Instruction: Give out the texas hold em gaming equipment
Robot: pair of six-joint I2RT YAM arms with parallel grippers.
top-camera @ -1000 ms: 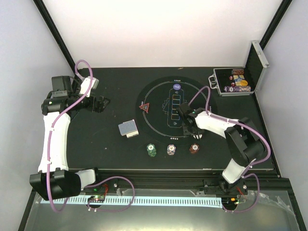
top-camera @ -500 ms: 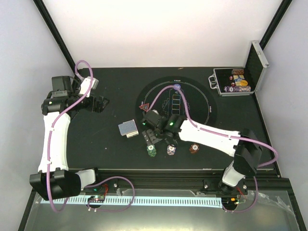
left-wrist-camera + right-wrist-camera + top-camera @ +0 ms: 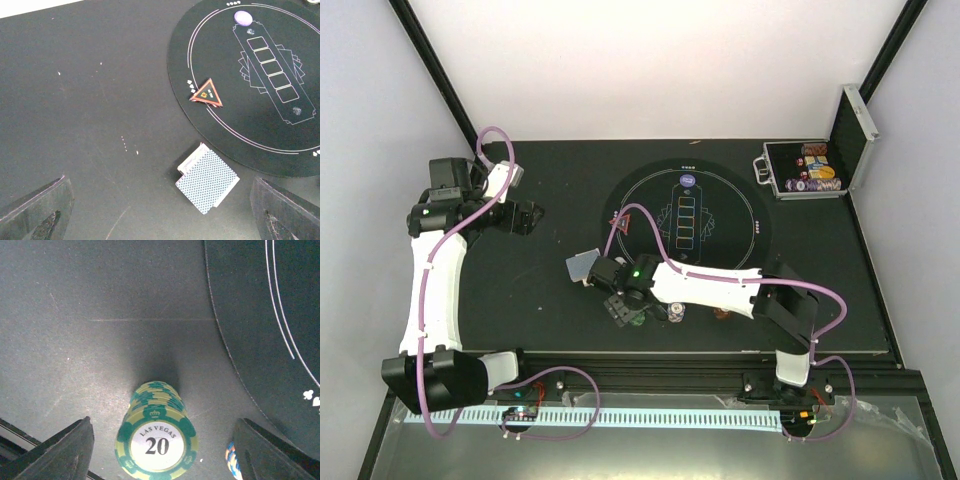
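Jaws wide apart on the right gripper (image 3: 162, 440), one dark finger on each side of the wrist view, and standing between them, untouched, is the stack of green-and-cream poker chips (image 3: 156, 450), top chip reading "Las Vegas 20". The stack stands on the bare black table (image 3: 100, 300), just off the near edge of the round black playing mat (image 3: 280, 300).

From above, the right arm reaches far across to the left, so this looks like the approach to a pick. The stack sits a touch left of centre between the fingers, and I'd want that trimmed before any squeeze.

The way to do it well: drop straight down and close low on the stack, so the bottom chips come along and not just the top few. A loose column like this can shear if pinched high or off-centre. Watch the right finger too, because a second chip stack with pale, orange and blue edge stripes (image 3: 231, 460) sits just beside it at the frame's bottom edge. Then lift vertically before swinging anywhere.

Over on the left, the left gripper (image 3: 160, 215) hangs above the table with its jaws also spread and nothing in them. Its camera shows the grey-blue-backed deck of playing cards (image 3: 207, 182) lying just off the mat, and the small red triangle marker (image 3: 206, 93) on the mat's rim.
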